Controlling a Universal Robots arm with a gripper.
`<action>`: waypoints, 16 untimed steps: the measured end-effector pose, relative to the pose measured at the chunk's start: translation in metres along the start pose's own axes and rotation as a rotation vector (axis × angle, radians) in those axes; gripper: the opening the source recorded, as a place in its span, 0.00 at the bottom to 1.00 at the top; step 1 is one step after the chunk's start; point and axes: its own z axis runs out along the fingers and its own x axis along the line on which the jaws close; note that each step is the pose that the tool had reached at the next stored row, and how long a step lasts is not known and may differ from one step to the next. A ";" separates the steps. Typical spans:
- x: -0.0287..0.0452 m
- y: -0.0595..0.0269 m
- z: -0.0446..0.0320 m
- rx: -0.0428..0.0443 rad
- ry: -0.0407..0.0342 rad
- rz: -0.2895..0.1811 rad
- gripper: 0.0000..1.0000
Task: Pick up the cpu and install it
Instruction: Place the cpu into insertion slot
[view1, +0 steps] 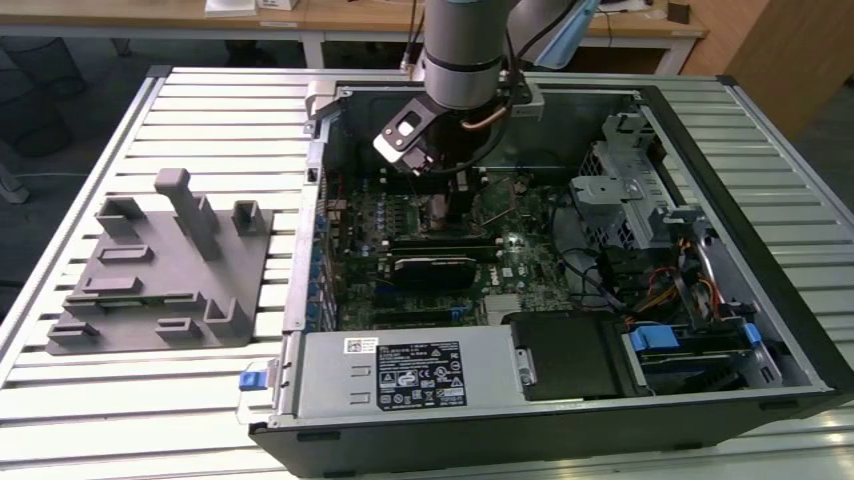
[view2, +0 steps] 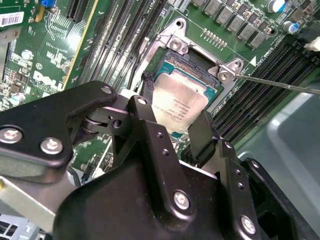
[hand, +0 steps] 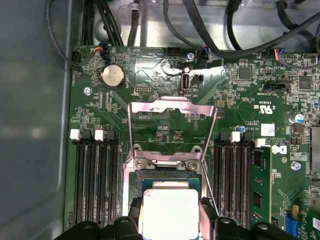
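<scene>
One cpu (view2: 179, 106), silver top facing up, is clamped between the two black fingers (view2: 202, 136) of the gripper (view2: 175, 114). It is directly over the open socket (hand: 167, 176) on the green motherboard (hand: 240, 100); contact with the socket cannot be told. The socket's metal load plate (hand: 172, 107) is swung back. Memory slots (hand: 95, 180) flank the socket. In the exterior view, the arm (view1: 461, 50) reaches into an open computer case (view1: 747, 250) on a slatted table (view1: 80, 400).

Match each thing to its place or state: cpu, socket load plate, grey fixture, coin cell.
1 cpu
2 socket load plate
3 grey fixture
4 coin cell

A on the slatted table beside the computer case
B swung open
C held in the gripper
D round, flat on the motherboard

Pairs: 1-C, 2-B, 3-A, 4-D.
</scene>
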 end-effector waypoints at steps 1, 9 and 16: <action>0.0000 0.0000 0.0008 0.0000 -0.0001 0.002 0.53; 0.0001 -0.0004 0.0075 0.0000 0.0001 -0.001 0.53; 0.0006 -0.0007 0.0129 -0.0001 0.0001 -0.001 0.53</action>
